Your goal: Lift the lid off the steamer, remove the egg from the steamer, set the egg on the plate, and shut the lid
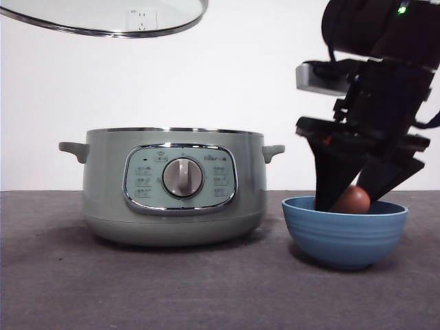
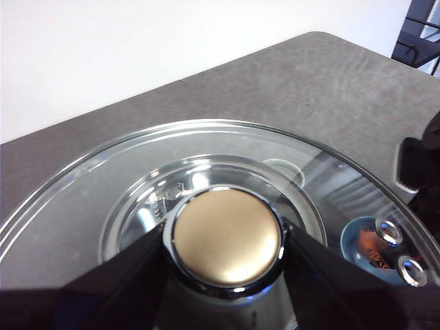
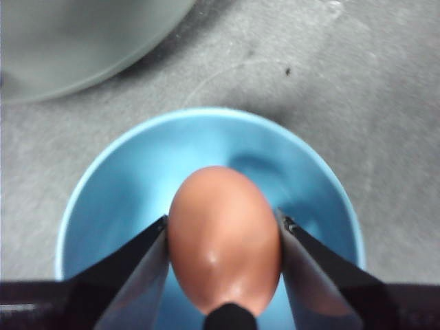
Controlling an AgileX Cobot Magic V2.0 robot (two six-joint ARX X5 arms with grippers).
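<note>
My right gripper (image 3: 223, 275) pinches the egg (image 3: 223, 237) inside the plate (image 1: 344, 237); my left gripper (image 2: 225, 240) clamps the lid (image 1: 103, 17) above the steamer (image 1: 173, 185)

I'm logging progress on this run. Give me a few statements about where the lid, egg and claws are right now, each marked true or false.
1. The lid sits on the steamer. False: it hangs in the air above it, gripped by its knob in the left claw.
2. The right claw grips the egg. True.
3. The egg is over the plate. True.
4. The egg is white. False: it is brown.
5. The plate is green. False: it is blue.
</note>
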